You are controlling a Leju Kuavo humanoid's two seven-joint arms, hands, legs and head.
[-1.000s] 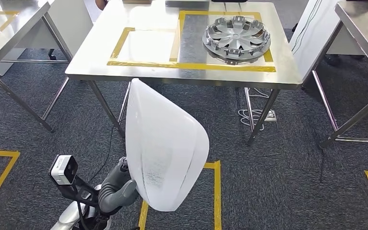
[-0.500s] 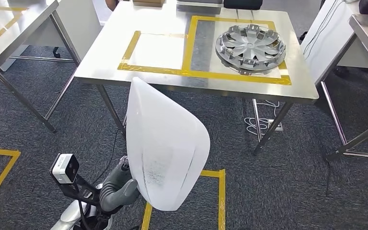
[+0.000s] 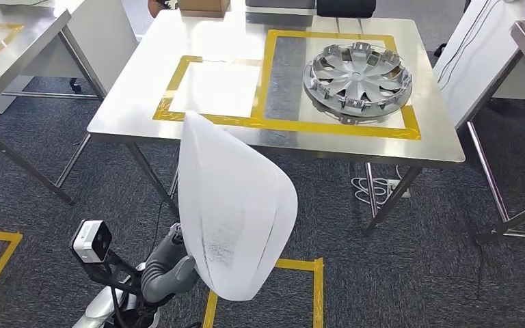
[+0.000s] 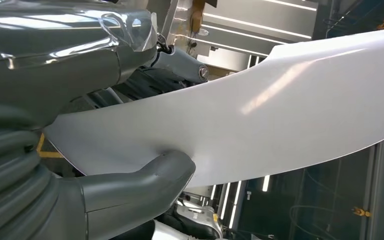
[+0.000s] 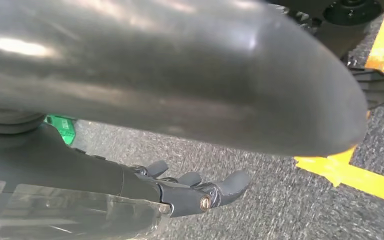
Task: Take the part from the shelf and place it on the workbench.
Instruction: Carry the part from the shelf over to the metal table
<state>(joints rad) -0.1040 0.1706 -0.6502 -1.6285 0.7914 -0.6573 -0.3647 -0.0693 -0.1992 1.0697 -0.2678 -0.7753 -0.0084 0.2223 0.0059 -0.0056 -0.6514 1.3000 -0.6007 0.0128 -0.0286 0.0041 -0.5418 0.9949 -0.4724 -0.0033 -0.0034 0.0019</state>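
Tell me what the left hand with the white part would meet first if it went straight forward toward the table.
Likely the near edge of the steel workbench, just ahead of the white part that the left hand holds. The part's tip would probably arrive first; depth is unclear from this view.

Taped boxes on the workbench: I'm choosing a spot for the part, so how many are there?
2. A smaller box on the left holds nothing; a larger box on the right holds the wheel cover. The held white part hides some near table edge.
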